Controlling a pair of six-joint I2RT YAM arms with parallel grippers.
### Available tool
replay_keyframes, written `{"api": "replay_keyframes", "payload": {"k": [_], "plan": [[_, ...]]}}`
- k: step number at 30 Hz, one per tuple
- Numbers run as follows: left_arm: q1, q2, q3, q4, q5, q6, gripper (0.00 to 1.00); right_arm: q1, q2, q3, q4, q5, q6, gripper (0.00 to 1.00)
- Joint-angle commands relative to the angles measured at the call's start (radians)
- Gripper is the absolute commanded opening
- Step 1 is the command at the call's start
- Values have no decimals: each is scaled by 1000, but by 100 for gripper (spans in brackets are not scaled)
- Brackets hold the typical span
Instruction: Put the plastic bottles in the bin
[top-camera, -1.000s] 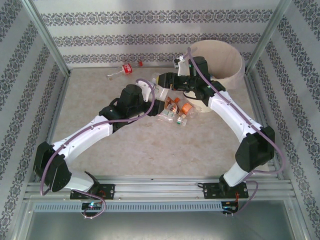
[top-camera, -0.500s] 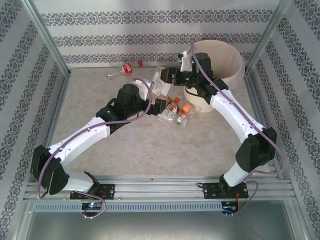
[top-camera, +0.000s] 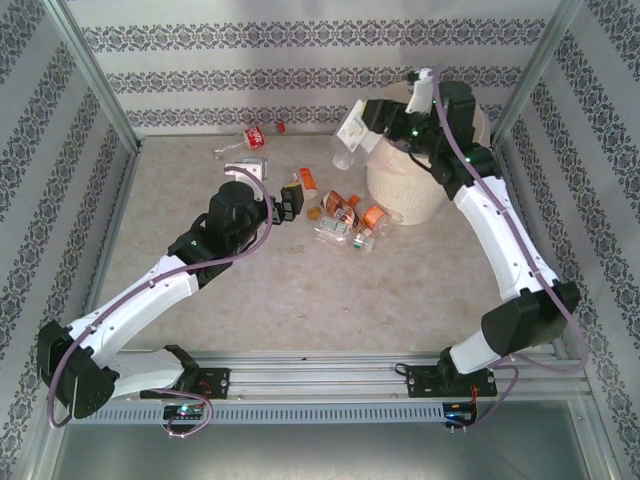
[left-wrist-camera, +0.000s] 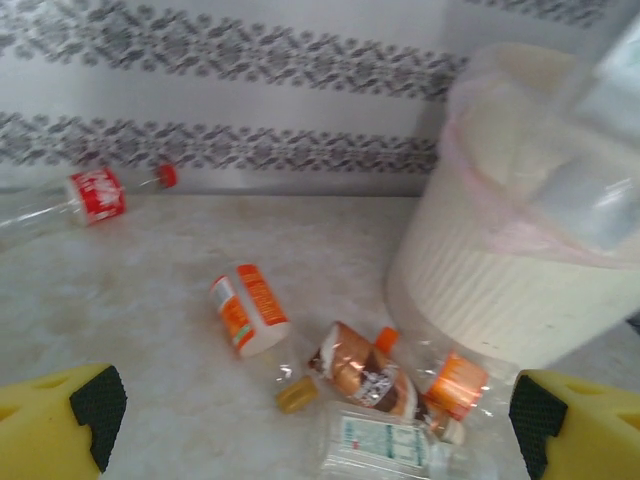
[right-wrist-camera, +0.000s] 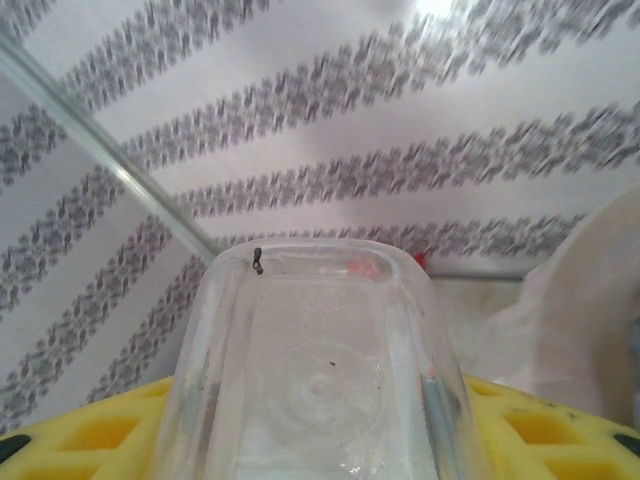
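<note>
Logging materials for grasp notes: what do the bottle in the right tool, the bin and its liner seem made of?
The held bottle: clear, glossy thin plastic, see-through with a moulded ring in its base. The bin: cream, matte, finely ribbed wall, probably plastic. The liner: thin translucent pinkish film, wrinkled over the rim.

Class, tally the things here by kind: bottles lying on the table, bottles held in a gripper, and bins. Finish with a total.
Bottles lying on the table: 5 (red-label bottle, orange-label bottle, brown-label bottle, orange-capped bottle, green-print bottle)
Bottles held in the right gripper: 1 (clear bottle)
Bin: 1
Total: 7
</note>
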Motion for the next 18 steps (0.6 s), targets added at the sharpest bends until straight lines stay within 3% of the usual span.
{"api": "replay_keyframes", "payload": {"k": [1,12,18], "plan": [[11,35,24,-69,-96,-76,100,-54,-54,51,-5,58,-28,41],[17,137,53,-98,-104,-129,100,-253,-89,84,-69,248,-108,41],[20,148,61,-124,-127,-144,100,-272,-37,105,-163,324,-173,42]]}}
